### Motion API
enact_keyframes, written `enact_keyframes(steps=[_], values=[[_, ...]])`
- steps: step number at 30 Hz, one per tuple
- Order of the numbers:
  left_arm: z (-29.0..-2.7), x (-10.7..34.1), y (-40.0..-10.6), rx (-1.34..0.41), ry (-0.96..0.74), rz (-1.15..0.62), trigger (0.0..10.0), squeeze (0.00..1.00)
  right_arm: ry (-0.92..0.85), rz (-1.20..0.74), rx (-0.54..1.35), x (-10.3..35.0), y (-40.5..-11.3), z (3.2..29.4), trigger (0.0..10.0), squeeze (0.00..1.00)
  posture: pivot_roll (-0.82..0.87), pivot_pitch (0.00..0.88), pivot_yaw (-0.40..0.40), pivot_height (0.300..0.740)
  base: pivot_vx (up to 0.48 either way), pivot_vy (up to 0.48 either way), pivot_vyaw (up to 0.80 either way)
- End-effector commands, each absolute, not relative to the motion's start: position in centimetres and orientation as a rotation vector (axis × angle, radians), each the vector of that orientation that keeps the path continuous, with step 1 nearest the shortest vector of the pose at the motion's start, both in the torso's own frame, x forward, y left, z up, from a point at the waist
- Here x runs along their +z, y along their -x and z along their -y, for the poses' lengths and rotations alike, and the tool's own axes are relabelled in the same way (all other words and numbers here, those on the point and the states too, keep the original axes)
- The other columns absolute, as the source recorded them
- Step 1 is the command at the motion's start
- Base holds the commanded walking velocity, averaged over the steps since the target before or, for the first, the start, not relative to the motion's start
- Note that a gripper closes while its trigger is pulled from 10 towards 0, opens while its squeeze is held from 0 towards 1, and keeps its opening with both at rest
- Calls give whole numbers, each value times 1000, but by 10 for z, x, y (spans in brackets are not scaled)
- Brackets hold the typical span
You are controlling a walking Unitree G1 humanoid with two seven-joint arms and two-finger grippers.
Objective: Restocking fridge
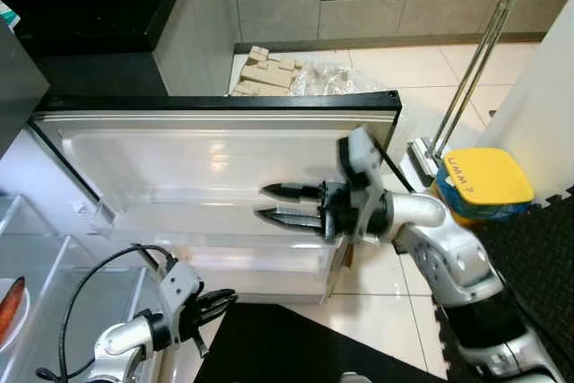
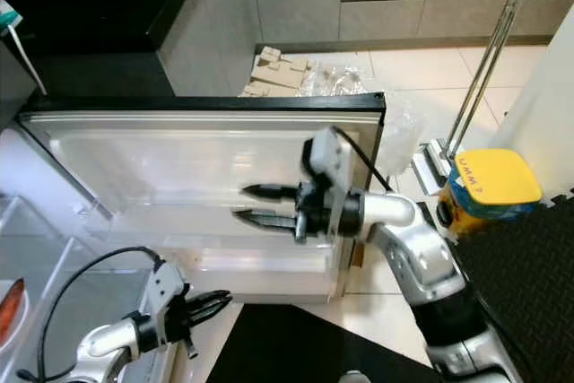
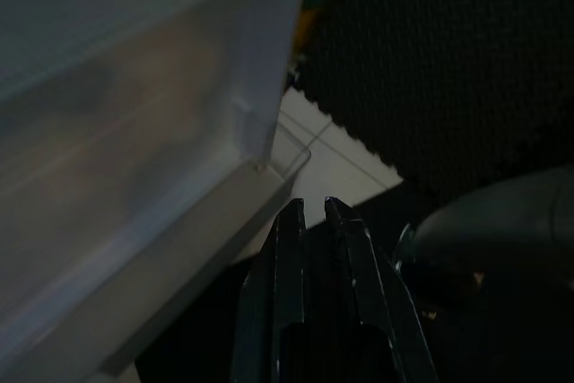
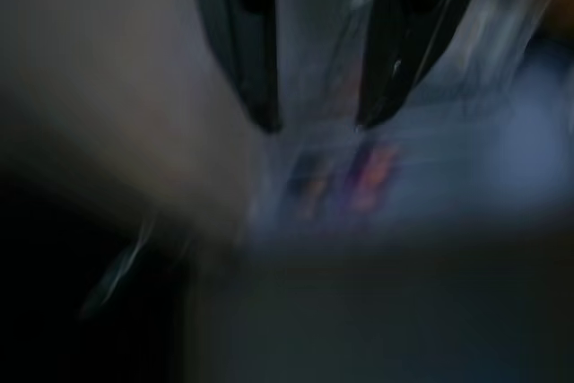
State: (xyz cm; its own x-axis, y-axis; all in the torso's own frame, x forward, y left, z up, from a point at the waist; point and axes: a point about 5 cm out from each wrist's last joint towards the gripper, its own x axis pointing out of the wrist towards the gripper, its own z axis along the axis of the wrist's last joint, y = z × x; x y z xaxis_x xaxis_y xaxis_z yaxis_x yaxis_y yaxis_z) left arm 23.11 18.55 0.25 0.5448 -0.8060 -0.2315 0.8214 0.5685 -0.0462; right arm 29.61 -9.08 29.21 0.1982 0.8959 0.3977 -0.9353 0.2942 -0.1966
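**White door swung wide, nothing yet carried in**

White plastic lines the inside of the fridge door [image 1: 215,145], which stands fully open across the floor with its black outer edge toward the kitchen cabinets. Its door shelves [image 1: 224,221] look bare, as far as the head views show. The right gripper [image 1: 285,204] reaches out level in front of that door, its two black fingers apart with a clear gap between them and nothing held; the right wrist view is too blurred to add more than the two dark fingers. The left gripper [image 1: 215,302] hangs low beside the bottom corner of the door, near the clear drawers [image 1: 54,284] of the fridge body, and its jaws sit slightly apart, empty.

Judging from this, the opening step is done and the stocking itself has hardly begun. No food or bottle is in either gripper. A red-orange item [image 1: 9,307] lies inside the fridge at the far left edge, only partly visible, and what it is cannot be told. A yellow-lidded tub [image 1: 484,181] stands on the tiled floor to the right, well apart from the door, beside a mop handle [image 1: 480,65]; whether it holds goods to load is unclear. What probably remains is fetching items, placing them on the shelves, and closing the door.
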Motion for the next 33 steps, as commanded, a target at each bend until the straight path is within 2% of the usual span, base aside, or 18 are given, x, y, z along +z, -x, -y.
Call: enact_keyframes(steps=[1,3,4,6,8,10,12,16,18,20,21,22,24,29,33], values=[[-186,-3,-226,-928,-31,-242,10000,0,-210,668,1157,329,-300,111,10000,0,-155,161,70,721,0,0,0],[-184,-2,-229,-907,26,-231,10000,0,-287,783,993,359,-313,138,10000,0,-156,159,67,721,0,0,0],[-184,-2,-229,-907,26,-231,10000,0,-287,783,993,359,-313,138,10000,0,-156,159,67,721,0,0,0],[-181,-1,-232,-903,62,-221,10000,0,-297,837,807,377,-324,170,10000,0,-159,154,62,721,0,0,0],[-179,-1,-233,-908,76,-214,10000,0,-282,835,676,380,-332,198,10000,0,-158,151,60,721,0,0,0],[-178,-1,-233,-912,74,-216,10000,0,-258,801,625,376,-335,213,10000,0,-159,149,60,721,0,0,0],[-178,-1,-232,-913,72,-217,10000,0,-241,785,612,373,-336,217,10000,0,-160,147,61,721,0,0,0],[-177,-2,-230,-928,86,-206,10000,0,-180,600,541,344,-346,241,10000,0,-164,144,63,721,0,0,0],[-177,-2,-230,-928,86,-206,10000,0,-180,600,541,344,-346,241,10000,0,-164,144,63,721,0,0,0],[-177,-2,-229,-932,88,-205,10000,0,-157,532,509,330,-349,251,10000,0,-166,143,65,721,0,0,0],[-178,-3,-230,-928,95,-215,10000,0,-167,418,459,302,-354,271,10000,0,-168,144,67,721,0,0,0],[-178,-3,-230,-928,95,-215,10000,0,-167,418,459,302,-354,271,10000,0,-168,144,67,721,0,0,0],[-180,6,-222,-988,92,-101,10000,0,-202,344,436,275,-357,285,10000,0,-170,145,71,721,0,0,0],[-178,21,-218,-1035,73,8,10000,0,-228,304,426,257,-359,290,10000,0,-165,149,74,721,0,0,0],[-163,57,-213,-1078,57,125,10000,0,-297,268,424,237,-360,293,10000,0,-156,151,73,721,0,0,0]])
